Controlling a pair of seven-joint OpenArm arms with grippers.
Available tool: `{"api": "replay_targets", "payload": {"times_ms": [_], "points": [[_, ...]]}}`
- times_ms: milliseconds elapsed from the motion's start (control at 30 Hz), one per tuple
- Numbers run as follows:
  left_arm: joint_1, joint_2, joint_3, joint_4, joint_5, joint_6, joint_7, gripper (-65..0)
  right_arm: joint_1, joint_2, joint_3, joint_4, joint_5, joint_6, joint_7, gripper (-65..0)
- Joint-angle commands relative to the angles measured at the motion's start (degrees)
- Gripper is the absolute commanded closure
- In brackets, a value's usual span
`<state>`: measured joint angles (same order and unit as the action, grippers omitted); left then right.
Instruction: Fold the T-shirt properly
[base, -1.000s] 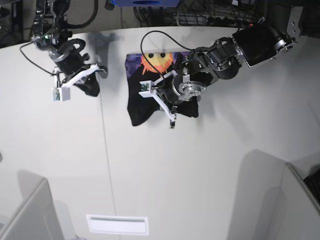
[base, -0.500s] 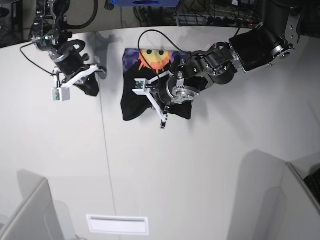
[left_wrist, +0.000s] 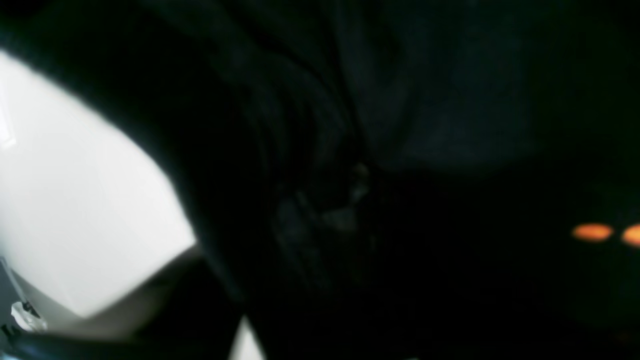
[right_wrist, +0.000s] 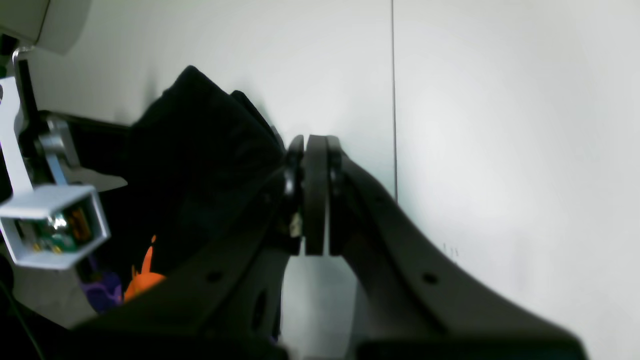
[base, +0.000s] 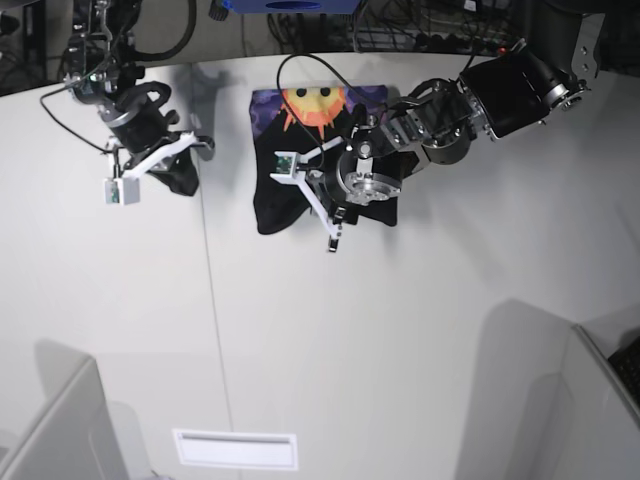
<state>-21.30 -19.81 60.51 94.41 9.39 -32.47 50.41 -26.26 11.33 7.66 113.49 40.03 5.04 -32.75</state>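
I see left end effector (base: 352, 200) over T-shirt (base: 275, 205) on table (base: 400, 330), grip unclear; right end effector (right_wrist: 315, 195) pressed together, empty.

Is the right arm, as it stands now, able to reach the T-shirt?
Probably yes: the right gripper, jaws shut, hangs beside the T-shirt with only bare table between them; the left arm sits over its other side.

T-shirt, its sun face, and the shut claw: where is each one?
T-shirt (base: 272, 205): base view, on its plain black lower part.
Sun face (base: 312, 103): base view, middle of the orange-yellow print.
Right claw (right_wrist: 309, 195): right wrist view, between its closed fingertips.
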Motion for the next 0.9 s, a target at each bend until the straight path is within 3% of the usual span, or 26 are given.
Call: {"api": "replay_targets", "payload": {"times_ms": [0, 100, 233, 433, 567, 633, 667, 767, 867], "points": [[-1.34, 0.16, -1.57, 1.02, 0.77, 0.42, 0.44, -23.5, 0.28, 0.40, 0.38, 0.93, 0.45, 0.28, 1.24, 0.0], [-1.69, 0.34, -4.47, 1.28, 0.77, 0.42, 0.27, -37.0, 0.02, 0.40, 0.38, 0.93, 0.45, 0.28, 1.15, 0.0], [-3.27, 0.34, -5.43, 3.22, 0.68, 0.42, 0.18, -46.2, -0.16, 0.40, 0.21, 0.93, 0.45, 0.28, 1.15, 0.0], [-3.80, 3.15, -16.07, 11.22, 0.50, 0.34, 0.36, -47.4, -0.86, 0.32, 0.03, 1.28, 0.63, 0.28, 1.15, 0.0], [-0.28, 3.68, -26.88, 18.60, -4.68, 0.34, 0.44, -46.9, -1.74, 0.40, 0.30, 1.45, 0.63, 0.28, 1.24, 0.0], [4.11, 3.51, -34.97, 20.71, -8.46, 0.34, 0.44, -41.3, -3.15, 0.76, 0.38, 2.07, 0.45, 0.28, 1.50, 0.0], [6.49, 3.42, -39.10, 20.71, -9.87, 0.34, 0.44, -33.6, -4.20, 0.84, 1.26, 2.33, 0.36, 0.37, 1.50, 0.0], [13.96, 2.45, -48.86, 21.24, -13.21, 0.34, 0.36, 0.0, -8.42, 0.76, 5.48, 2.68, 0.72, 0.90, 1.50, 0.0], [22.66, -0.63, -55.81, 21.85, -14.88, 0.34, -0.08, 0.0, -13.52, 0.76, 8.12, 2.68, 1.77, 5.29, 1.50, 0.0]]}}
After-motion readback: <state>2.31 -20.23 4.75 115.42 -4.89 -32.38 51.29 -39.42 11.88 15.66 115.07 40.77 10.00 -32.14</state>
